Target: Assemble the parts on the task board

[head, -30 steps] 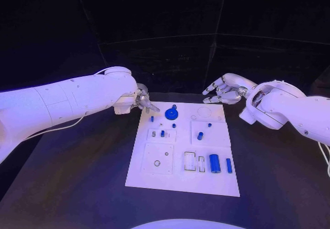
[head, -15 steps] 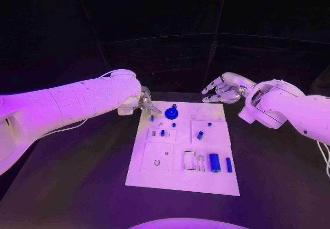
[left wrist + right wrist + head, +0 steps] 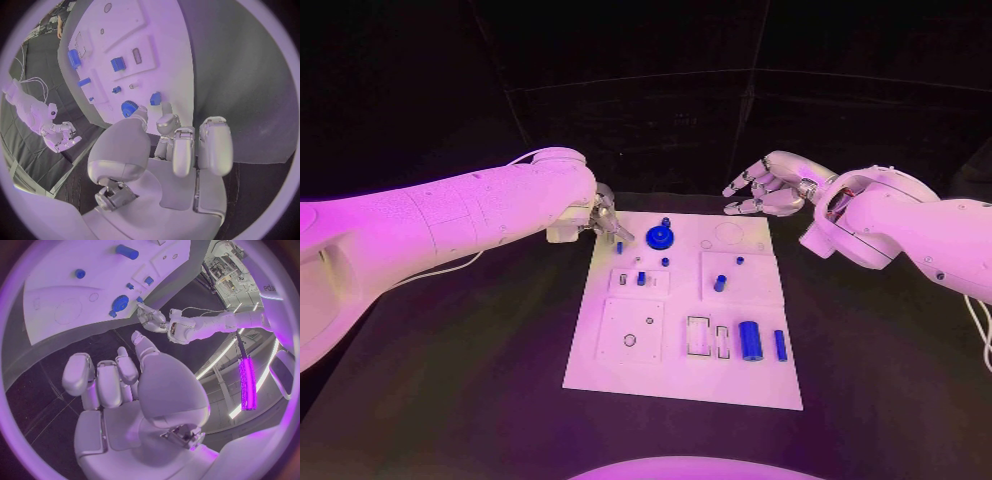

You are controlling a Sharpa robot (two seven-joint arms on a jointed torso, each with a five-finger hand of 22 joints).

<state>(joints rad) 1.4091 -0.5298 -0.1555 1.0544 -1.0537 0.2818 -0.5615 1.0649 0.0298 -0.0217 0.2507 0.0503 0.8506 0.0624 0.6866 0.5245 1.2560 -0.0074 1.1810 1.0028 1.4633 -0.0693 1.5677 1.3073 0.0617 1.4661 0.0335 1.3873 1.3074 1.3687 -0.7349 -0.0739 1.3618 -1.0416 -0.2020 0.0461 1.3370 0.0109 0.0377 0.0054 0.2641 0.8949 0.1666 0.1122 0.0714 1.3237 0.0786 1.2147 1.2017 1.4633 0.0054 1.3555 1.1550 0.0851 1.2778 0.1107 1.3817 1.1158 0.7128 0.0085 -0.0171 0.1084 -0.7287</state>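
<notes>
Nearest on the task board (image 3: 678, 385) lies a blue cylinder (image 3: 750, 341), likely light, rigid and slick, best pinched across its middle. Farther off, the left hand (image 3: 599, 217) hovers by the board's far corner, fingers curled, grasping nothing evident. The right hand (image 3: 769, 187) hangs unclenched and empty beyond the far edge.

The left hand (image 3: 599, 218) at the upper left of the board (image 3: 646, 375) shows its fingers plainly in the head view — whether its fingertips touch the small peg (image 3: 619, 246) beside them is too small to tell. The wrist view's edge cuts off part of the board.
</notes>
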